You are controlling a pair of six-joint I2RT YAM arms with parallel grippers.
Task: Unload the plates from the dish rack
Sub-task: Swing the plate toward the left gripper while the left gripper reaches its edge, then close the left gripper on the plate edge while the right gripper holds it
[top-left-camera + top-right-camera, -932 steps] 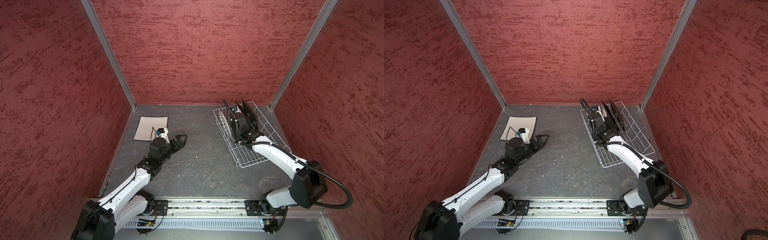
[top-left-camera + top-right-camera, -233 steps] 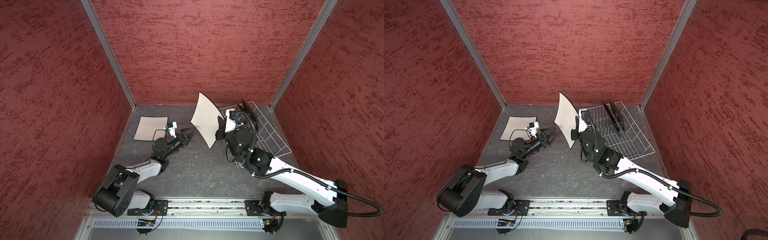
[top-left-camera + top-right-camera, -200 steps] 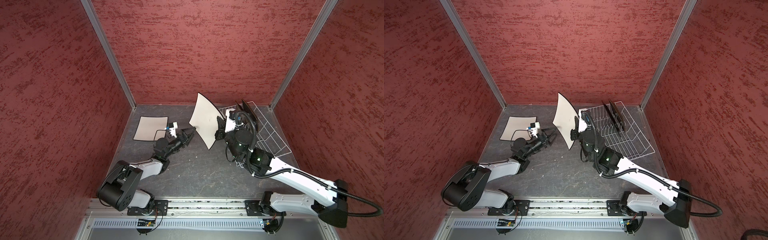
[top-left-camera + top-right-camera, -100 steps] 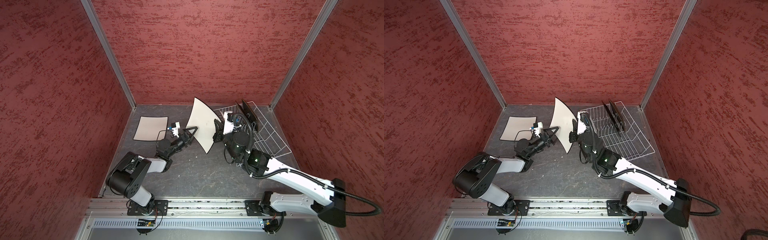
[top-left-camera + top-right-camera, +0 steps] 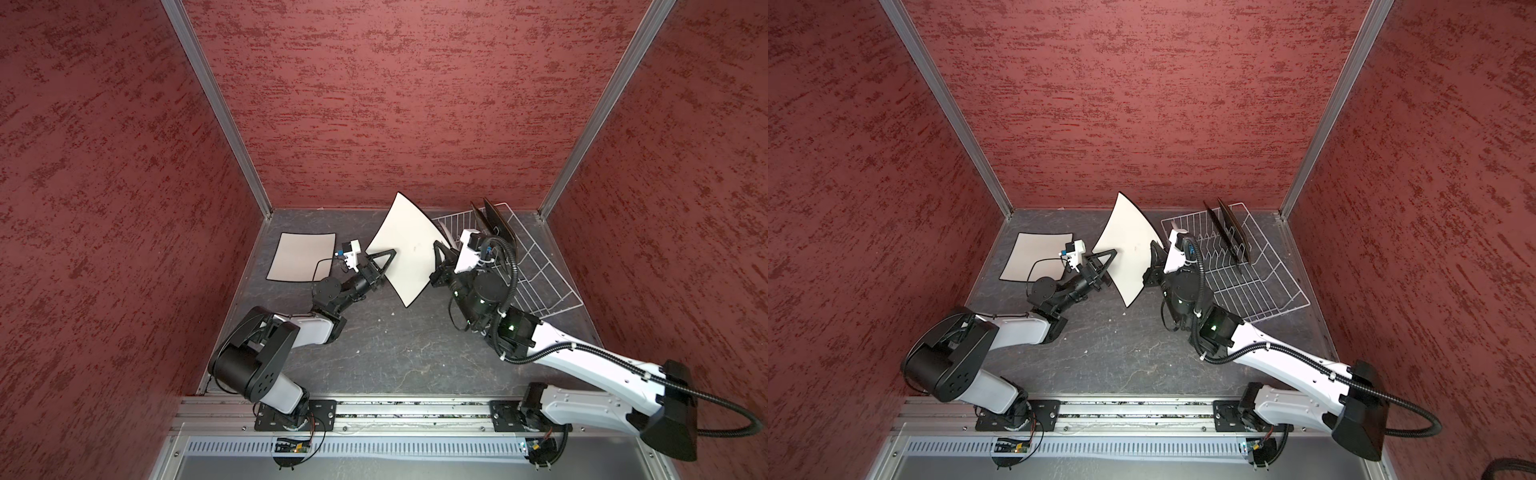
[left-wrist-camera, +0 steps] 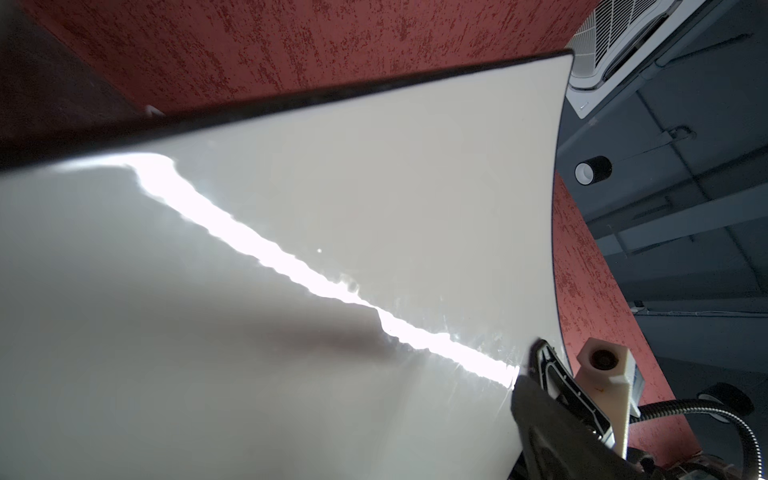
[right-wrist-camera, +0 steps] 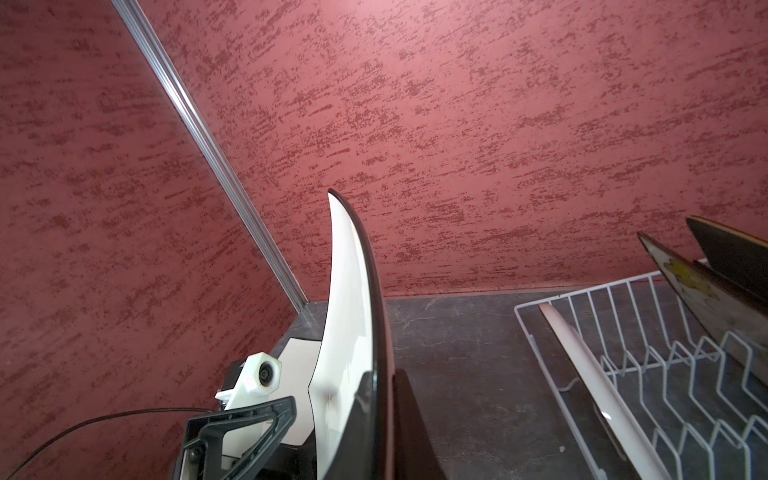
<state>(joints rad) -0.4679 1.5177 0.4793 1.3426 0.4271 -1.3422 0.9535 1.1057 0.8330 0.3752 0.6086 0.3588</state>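
Above the table's middle | right gripper clenched on cream plate, upright, off the surface | left gripper spread wide at its opposite edge, contact unclear | second cream plate flat, far left | dish rack far right, holding dark plates

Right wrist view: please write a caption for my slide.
Right gripper grips a cream plate on edge, outside the dish rack.

Held cream plate glazed and glossy with a hard white glare, thin dark rim, dish rack on the right of white coated wire, black plate in it glossy, tabletop matt dark stone look, walls rough red plaster-like, corner posts brushed metal
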